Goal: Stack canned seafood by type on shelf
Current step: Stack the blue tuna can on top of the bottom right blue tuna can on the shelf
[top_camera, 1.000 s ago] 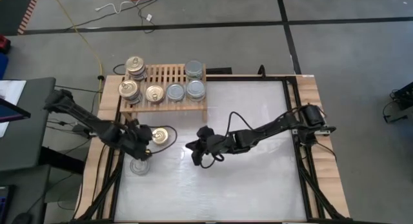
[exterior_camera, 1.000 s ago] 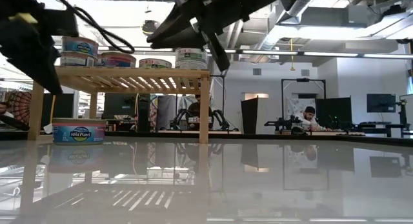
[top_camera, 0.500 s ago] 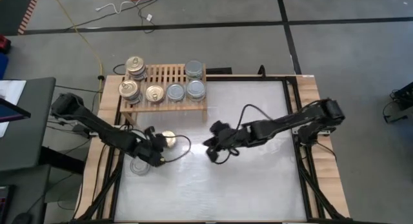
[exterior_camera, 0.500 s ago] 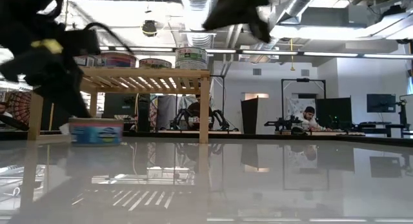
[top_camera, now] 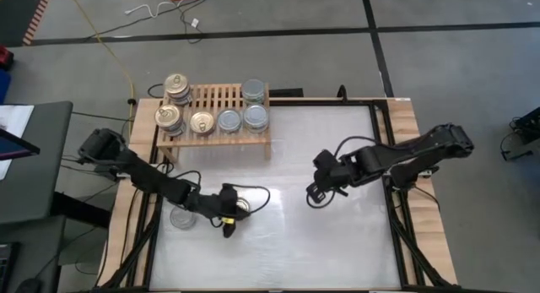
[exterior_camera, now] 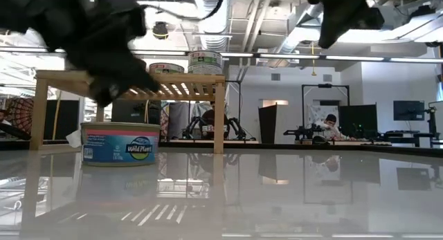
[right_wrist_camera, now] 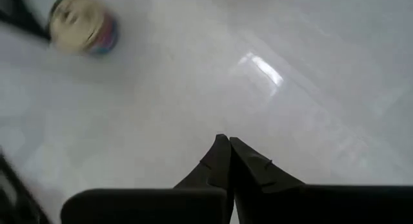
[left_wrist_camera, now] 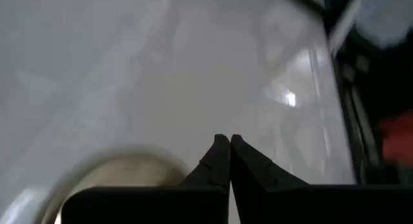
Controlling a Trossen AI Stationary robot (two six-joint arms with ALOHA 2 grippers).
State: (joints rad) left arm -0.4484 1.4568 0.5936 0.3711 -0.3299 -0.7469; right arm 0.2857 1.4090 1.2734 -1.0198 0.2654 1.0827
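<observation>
A gold-topped can [top_camera: 240,207] with a blue and pink label [exterior_camera: 119,143] stands upright on the white tabletop. My left gripper [top_camera: 229,226] is shut and above it; in the left wrist view the can's gold top [left_wrist_camera: 116,179] shows next to the shut fingertips [left_wrist_camera: 229,144]. My right gripper [top_camera: 315,196] is shut over bare table at centre right, and touches nothing [right_wrist_camera: 227,144]. A clear glass jar [top_camera: 181,217] rests on the table under the left arm. The wooden shelf [top_camera: 215,97] carries three gold-topped and three silver-topped cans on its slats. My left gripper has its shut fingers above the gold-topped can [left_wrist_camera: 145,161], coming at it from the table's left. The can stands flat on the table.
The shelf stands at the table's far left; its legs show in the low view. A loose cable [top_camera: 257,196] loops beside the left gripper. The table's dark frame [top_camera: 384,158] runs along the right side. Bare tabletop lies between the two grippers.
My left gripper has swept from near the shelf toward the near edge and rightward, staying shut. The gold-topped can has slid along the table with it, upright, toward the near edge. My right gripper has drawn back toward the table's right, also shut.
</observation>
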